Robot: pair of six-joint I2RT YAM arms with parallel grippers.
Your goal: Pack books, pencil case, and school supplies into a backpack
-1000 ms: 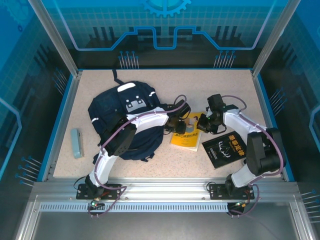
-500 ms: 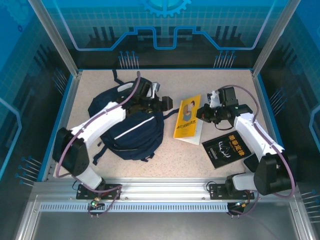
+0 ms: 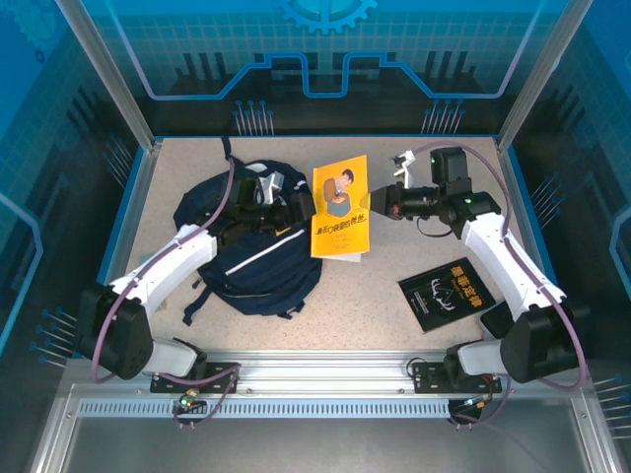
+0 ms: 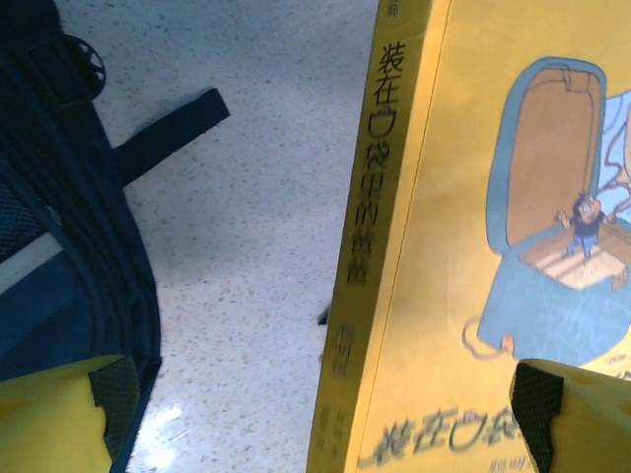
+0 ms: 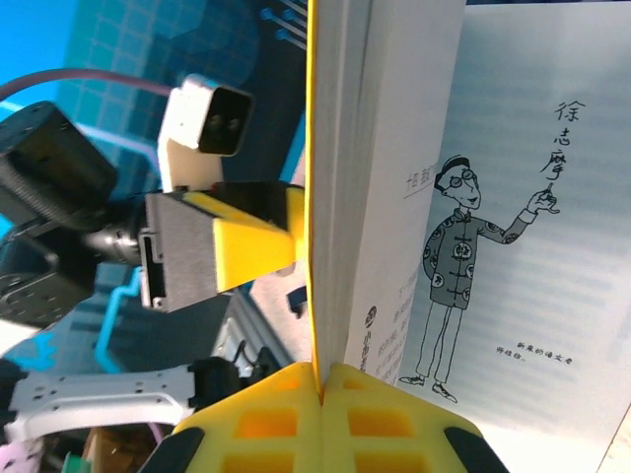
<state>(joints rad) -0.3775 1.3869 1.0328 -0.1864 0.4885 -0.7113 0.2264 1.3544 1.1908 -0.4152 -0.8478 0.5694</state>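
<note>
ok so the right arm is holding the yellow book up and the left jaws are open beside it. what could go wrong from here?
1. The right gripper seems to pinch the yellow book by its cover edge alone. An inside page is showing, so the book may flop open or slip.
2. The left gripper stands open astride the spine, with one finger over the backpack. Closing there could snag the fabric.
</note>
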